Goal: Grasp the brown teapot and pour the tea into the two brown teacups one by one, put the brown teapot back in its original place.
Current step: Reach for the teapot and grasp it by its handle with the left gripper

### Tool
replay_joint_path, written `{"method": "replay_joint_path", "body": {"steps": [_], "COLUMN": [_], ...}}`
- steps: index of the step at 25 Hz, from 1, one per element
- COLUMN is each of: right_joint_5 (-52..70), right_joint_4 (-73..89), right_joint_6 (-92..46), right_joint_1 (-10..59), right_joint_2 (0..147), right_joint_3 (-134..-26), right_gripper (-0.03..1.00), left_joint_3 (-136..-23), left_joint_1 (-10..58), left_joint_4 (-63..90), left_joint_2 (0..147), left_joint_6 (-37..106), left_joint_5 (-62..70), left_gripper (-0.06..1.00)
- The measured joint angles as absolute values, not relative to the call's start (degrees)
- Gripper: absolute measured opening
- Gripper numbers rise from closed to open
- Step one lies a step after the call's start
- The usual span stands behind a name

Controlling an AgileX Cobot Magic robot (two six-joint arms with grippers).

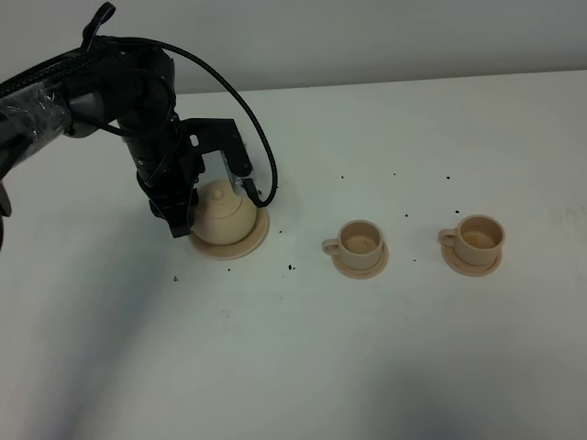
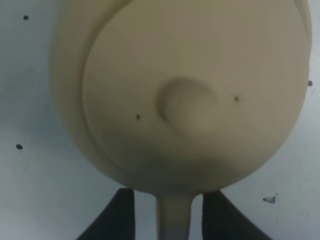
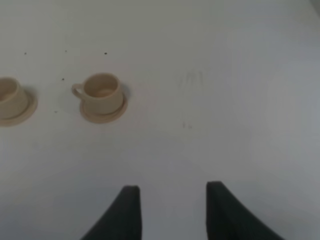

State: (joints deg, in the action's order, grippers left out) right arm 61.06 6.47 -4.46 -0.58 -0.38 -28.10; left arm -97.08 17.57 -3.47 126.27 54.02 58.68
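Observation:
The brown teapot (image 1: pixel 227 214) stands upright on its wide saucer, the original place (image 1: pixel 259 240), at the left of the table. My left gripper (image 1: pixel 183 218) reaches down at the pot's left side. In the left wrist view the left gripper (image 2: pixel 172 216) is open, one dark finger on each side of the teapot (image 2: pixel 190 100) handle, with a narrow gap on both sides. The two brown teacups (image 1: pixel 359 240) (image 1: pixel 479 236) sit on small saucers to the right, apart from the pot. My right gripper (image 3: pixel 172 210) is open and empty above bare table, with the cups (image 3: pixel 101 91) (image 3: pixel 9 97) ahead of it.
Small dark specks (image 1: pixel 292 268) are scattered on the white table (image 1: pixel 303 357) around the pot and cups. The left arm's black cable (image 1: pixel 261 137) loops over the teapot. The table's far edge (image 1: pixel 413 81) meets a pale wall.

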Motion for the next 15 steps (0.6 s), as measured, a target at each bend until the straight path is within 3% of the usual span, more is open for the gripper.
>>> {"method": "replay_joint_path", "body": {"steps": [15], "right_joint_5": [61.1], "right_joint_4": [6.5], "right_joint_6": [-4.5], "right_joint_1": [-0.6], "right_joint_2": [-0.4], "right_joint_3": [-28.1], "right_gripper": [0.34], "left_joint_3": [-97.1], "left_joint_1": [17.6], "left_joint_4": [-2.8], "left_joint_2": [126.3], "left_joint_6": [54.7], "left_joint_5": [58.6], "left_gripper": [0.15]}}
